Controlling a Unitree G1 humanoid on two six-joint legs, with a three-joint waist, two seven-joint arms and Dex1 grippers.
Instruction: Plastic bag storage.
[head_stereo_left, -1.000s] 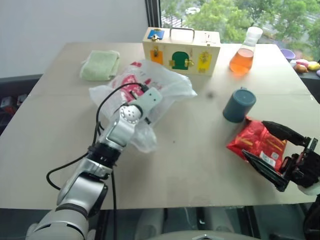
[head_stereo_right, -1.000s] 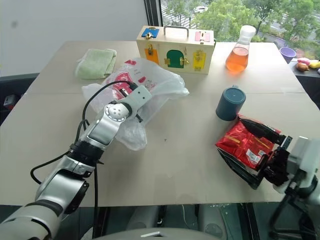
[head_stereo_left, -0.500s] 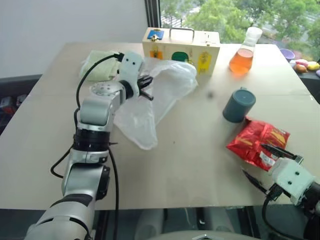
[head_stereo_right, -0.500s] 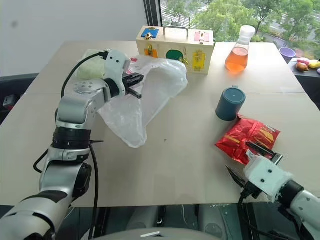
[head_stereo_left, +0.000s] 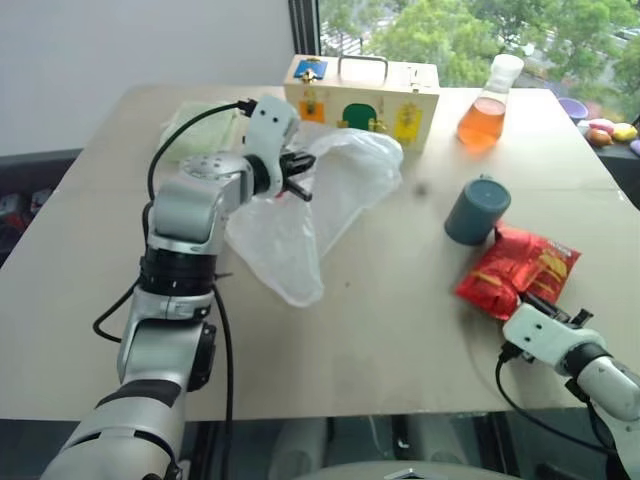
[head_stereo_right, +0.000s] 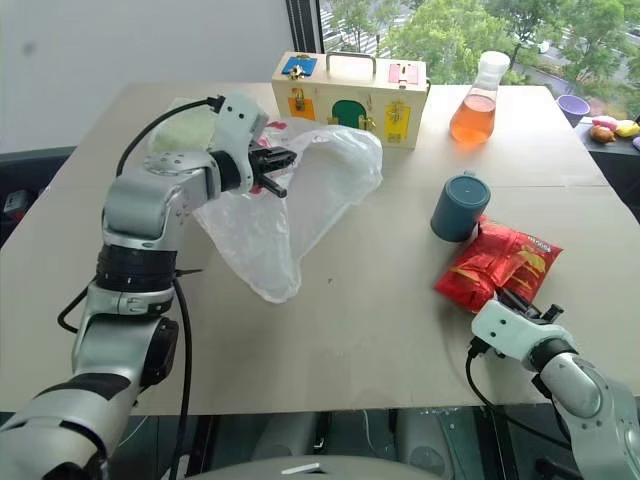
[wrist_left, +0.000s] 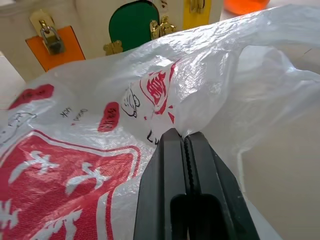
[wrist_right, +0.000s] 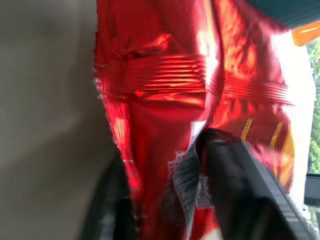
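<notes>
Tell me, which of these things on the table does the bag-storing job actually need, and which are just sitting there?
Part of the job:
plastic bag, pinched and lifted by the left gripper
red snack packet, with the right gripper closing on its edge

Just lying about:
wooden box
green towel
flask of orange liquid
dark blue cup

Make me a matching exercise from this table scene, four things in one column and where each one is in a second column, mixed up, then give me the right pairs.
Things:
1. plastic bag
2. red snack packet
3. flask of orange liquid
4. green cloth

Places or states:
A. flat at the table's far left, behind the left arm
B. upright near the window, right of the wooden box
C. pinched and lifted by the left gripper
D. beside the dark teal cup, at the right gripper

Pairs: 1-C, 2-D, 3-B, 4-A
</notes>
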